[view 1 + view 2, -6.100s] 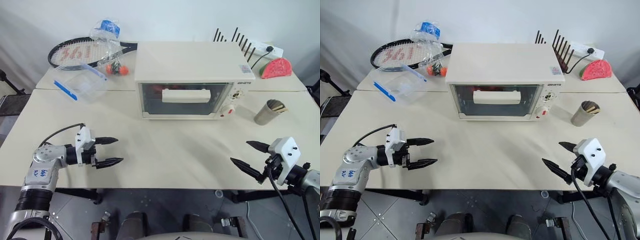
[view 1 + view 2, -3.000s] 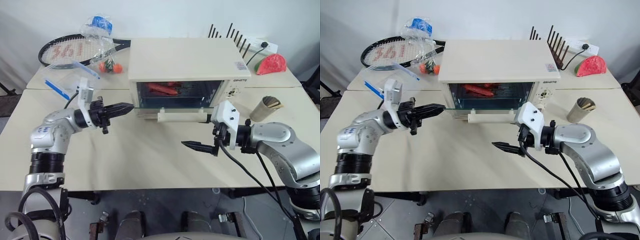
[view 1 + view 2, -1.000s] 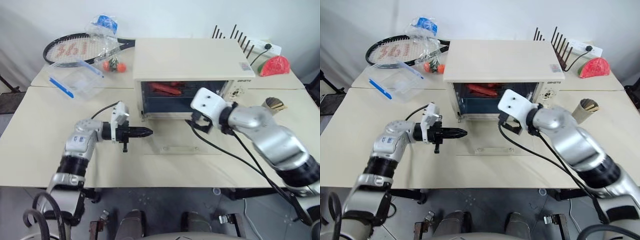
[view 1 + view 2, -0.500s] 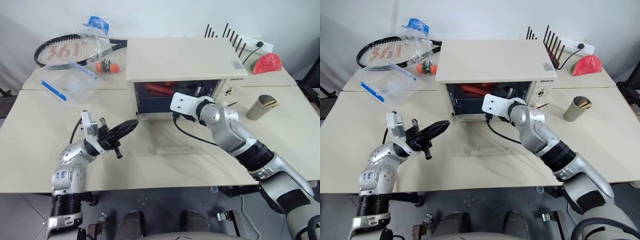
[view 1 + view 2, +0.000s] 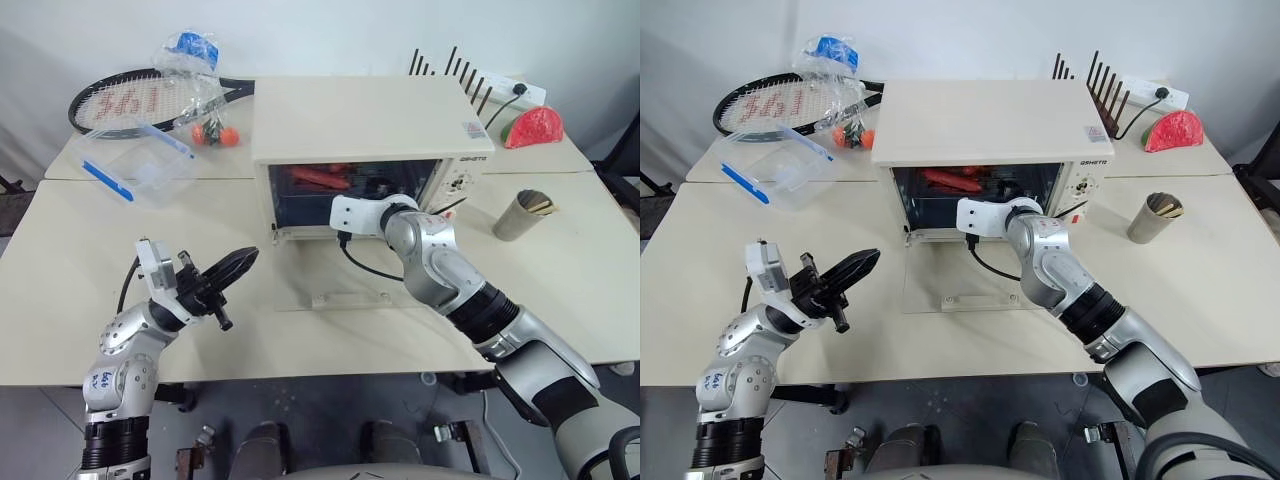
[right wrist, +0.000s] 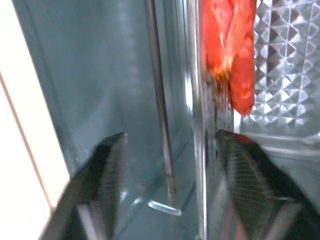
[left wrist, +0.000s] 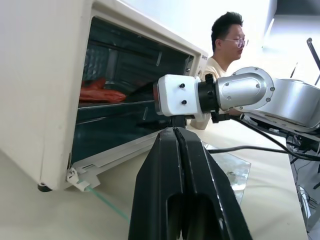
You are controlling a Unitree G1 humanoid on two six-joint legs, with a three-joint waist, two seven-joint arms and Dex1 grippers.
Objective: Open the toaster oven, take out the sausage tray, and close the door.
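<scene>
The right gripper (image 6: 165, 150) sits inside the toaster oven (image 5: 365, 125), its fingers hidden from the head views; the sausage tray (image 6: 272, 65) appears blurred and cut off, so contact cannot be determined.

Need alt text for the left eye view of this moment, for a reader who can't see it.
The right tool reaches into the open toaster oven, toward the sausage tray, with the glass door folded flat on the table. The left tool hangs shut and empty left of the door.
</scene>
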